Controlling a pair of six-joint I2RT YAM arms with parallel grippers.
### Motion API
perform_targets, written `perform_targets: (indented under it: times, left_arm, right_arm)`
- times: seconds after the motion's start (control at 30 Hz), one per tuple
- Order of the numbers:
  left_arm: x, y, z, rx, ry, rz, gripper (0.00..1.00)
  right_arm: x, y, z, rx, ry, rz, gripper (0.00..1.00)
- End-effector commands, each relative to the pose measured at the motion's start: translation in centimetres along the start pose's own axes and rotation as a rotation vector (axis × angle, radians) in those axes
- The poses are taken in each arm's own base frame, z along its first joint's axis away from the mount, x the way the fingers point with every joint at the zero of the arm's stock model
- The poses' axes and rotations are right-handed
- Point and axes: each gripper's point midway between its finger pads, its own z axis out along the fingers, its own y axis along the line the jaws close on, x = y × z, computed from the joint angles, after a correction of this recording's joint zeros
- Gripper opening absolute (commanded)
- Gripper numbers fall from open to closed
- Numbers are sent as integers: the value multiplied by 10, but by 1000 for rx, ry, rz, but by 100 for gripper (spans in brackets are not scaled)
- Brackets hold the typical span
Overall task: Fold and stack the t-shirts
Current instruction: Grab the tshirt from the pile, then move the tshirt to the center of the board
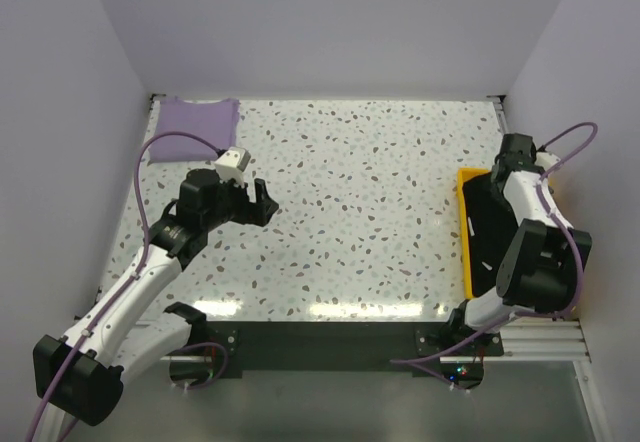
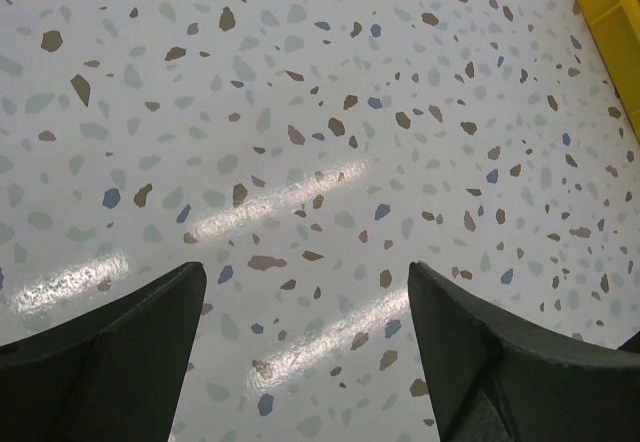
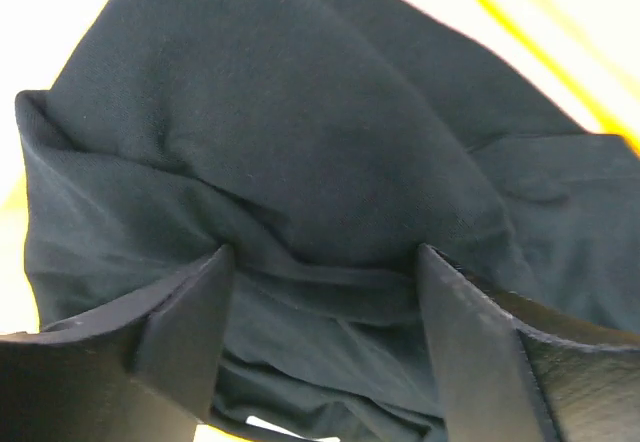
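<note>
Inside the bin at the table's right edge, the right gripper point(image 3: 325, 262) has its two dark fingers point(image 3: 180, 332) spread wide apart, with nothing pinched between them. Their tips sit low against a rumpled black soft cloth t-shirt point(image 3: 300, 132), and a ridge of the fabric runs across the gap. Whether the tips press into the cloth cannot be told. The shirt fills the yellow rectangular plastic bin point(image 3: 560, 52), whose bright rim shows past the cloth on both sides.

From the top camera, the black shirt point(image 1: 485, 222) lies bunched in the bin point(image 1: 464, 232). It carries two small white marks, too small to read. The right arm rises from its base, bends sharply at the elbow over the bin's near end, and reaches forward with its wrist tipped down into the far end.

The left gripper point(image 2: 305, 282) is also spread open and holds nothing. It hangs above a bare patch of the speckled terrazzo-pattern tabletop point(image 2: 300, 112). In the top view the left gripper point(image 1: 258, 200) points right, toward the table's middle, at the end of a long slanted arm. A purple cable point(image 1: 150, 177) loops above that arm.

A pale lavender-purple cloth t-shirt point(image 1: 190, 127) lies folded flat in the far left corner of the table, well apart from both grippers.
</note>
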Motion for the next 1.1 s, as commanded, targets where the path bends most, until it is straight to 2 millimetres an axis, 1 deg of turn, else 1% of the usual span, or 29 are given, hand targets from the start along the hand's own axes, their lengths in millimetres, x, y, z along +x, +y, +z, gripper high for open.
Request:
perform_targets:
  times: [0.0, 0.03, 0.1, 0.13, 0.17, 0.2, 0.23, 0.27, 0.3, 0.33, 0.37, 0.4, 0.5, 0.53, 0.6, 0.63, 0.67, 0.7, 0.73, 0.77, 0.8, 0.83, 0.87, 0.9, 0.93, 0.97, 1.0, 1.03, 1.07]
  left_arm:
    - [-7, -5, 1, 27, -31, 11, 87]
    - [-7, -5, 1, 25, -32, 11, 87]
    - [-7, -5, 1, 24, -32, 9, 87]
    - [-6, -4, 1, 23, -28, 9, 87]
    - [-7, -4, 1, 24, -30, 9, 87]
    - [-6, -4, 1, 22, -29, 9, 87]
    - [-6, -4, 1, 20, -30, 9, 87]
    - [-7, -4, 1, 22, -31, 9, 87]
    - [-7, -4, 1, 22, -29, 9, 87]
    - [-7, -4, 1, 22, -29, 9, 87]
    - [-7, -4, 1, 20, -30, 9, 87]
    - [-6, -4, 2, 20, -27, 8, 87]
    - [-6, -3, 1, 18, -27, 8, 87]
    - [-8, -4, 1, 20, -33, 8, 87]
    - [-8, -3, 0, 15, -36, 8, 87]
    - [-8, -3, 0, 14, -36, 6, 87]
    - [-8, -3, 0, 11, -35, 6, 87]
    - [-7, -2, 0, 9, -34, 4, 87]
    - [-9, -2, 0, 8, -38, 5, 87]
    - [-8, -2, 0, 6, -34, 2, 87]
    - [-8, -1, 0, 3, -34, 2, 87]
    - [-9, -1, -1, 2, -39, 3, 87]
    - [-10, -1, -2, 0, -44, 4, 87]
    - [-10, -1, -2, -1, -45, 4, 87]
    - [-10, -1, -2, -3, -44, 3, 87]
    - [-9, -1, -2, -3, -42, 3, 87]
    - [-10, 0, -2, -4, -44, 3, 87]
    - [-10, 0, -2, -6, -46, 4, 87]
    - [-11, -1, -3, -5, -47, 4, 87]
  right_arm:
    - [-5, 18, 3, -75, -11, 71, 72]
    - [-6, 18, 1, -78, -13, 72, 59]
    - [-13, 18, -10, -103, -26, 82, 46]
    - [-17, 18, -16, -119, -36, 84, 29]
    - [-18, 17, -21, -133, -36, 81, 21]
    - [-27, 16, -34, -164, -61, 94, 15]
    - [-30, 16, -40, -181, -70, 97, 10]
    - [-32, 19, -49, -218, -68, 91, 3]
    - [-37, 20, -57, -248, -82, 93, 0]
    - [-47, 19, -69, -281, -111, 101, 0]
    - [-53, 22, -80, -320, -122, 93, 0]
    - [-54, 29, -91, -382, -115, 84, 0]
    - [-72, 35, -128, -502, -151, 80, 0]
    - [-76, 41, -147, -583, -156, 82, 0]
    - [-85, 48, -173, -681, -181, 103, 0]
    - [-85, 58, -193, -770, -185, 96, 0]
    - [-91, 63, -216, -847, -216, 118, 0]
    - [-91, 69, -230, -894, -227, 110, 0]
    - [-83, 81, -250, -943, -236, 77, 0]
    - [-85, 87, -271, -987, -252, 64, 0]
    - [-80, 95, -284, -1021, -251, 40, 0]
    - [-63, 111, -308, -1092, -234, -12, 0]
    - [-62, 117, -325, -1130, -237, -20, 0]
    - [-54, 126, -334, -1158, -222, -40, 0]
    - [-40, 137, -359, -1227, -209, -78, 0]
    - [-36, 142, -369, -1245, -215, -86, 0]
    - [-26, 152, -375, -1257, -201, -112, 0]
    - [-8, 159, -395, -1304, -186, -159, 0]
    - [-8, 162, -410, -1332, -199, -168, 0]
